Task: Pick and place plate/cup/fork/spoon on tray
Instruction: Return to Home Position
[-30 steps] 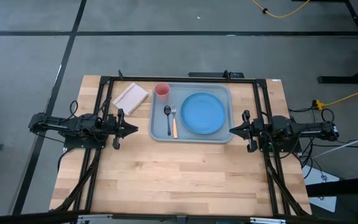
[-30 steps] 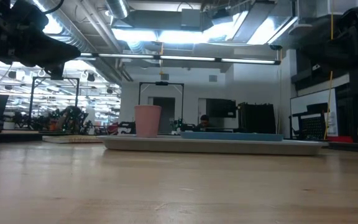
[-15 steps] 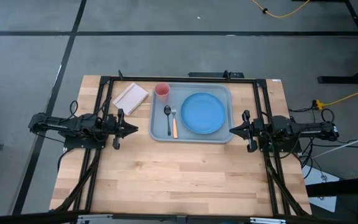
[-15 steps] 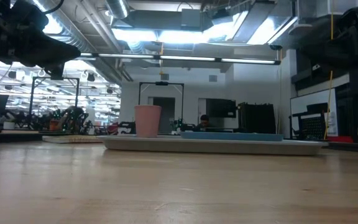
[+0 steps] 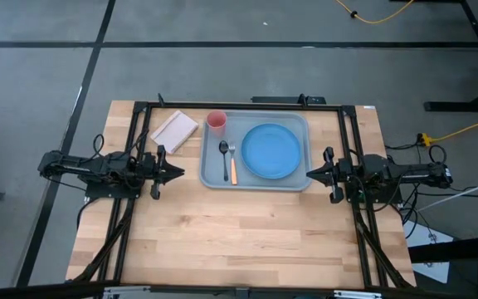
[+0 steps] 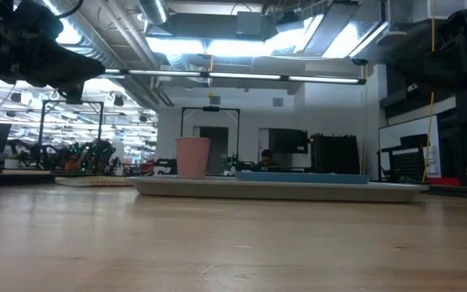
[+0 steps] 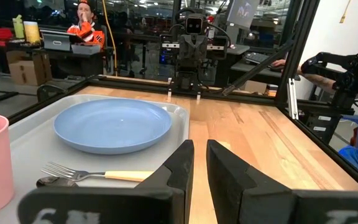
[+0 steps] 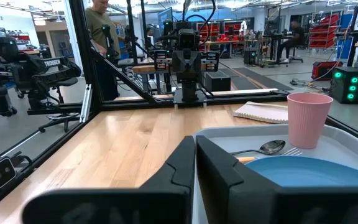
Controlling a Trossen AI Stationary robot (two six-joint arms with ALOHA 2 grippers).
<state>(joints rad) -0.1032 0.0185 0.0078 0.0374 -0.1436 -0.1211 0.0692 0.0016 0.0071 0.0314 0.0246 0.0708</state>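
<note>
On the pale grey-blue rectangular tray (image 5: 256,180) already sit the round bright-blue plate (image 5: 270,150), pink cup (image 5: 216,121), orange-handled fork (image 5: 232,164) and dark spoon (image 5: 224,155). Nothing looks left to place. Left hand (image 5: 176,174) and right hand (image 5: 312,174) flank it, closed and empty.

Beige rectangular pad (image 5: 175,129) on the wooden table (image 5: 239,241), a yellow cable (image 5: 380,17) across the grey floor

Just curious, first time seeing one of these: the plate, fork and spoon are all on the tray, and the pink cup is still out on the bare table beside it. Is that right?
Not quite. The cup is on the tray too, in a corner near the spoon, as the high view shows. The plate and fork are on the tray, as you said.
</note>
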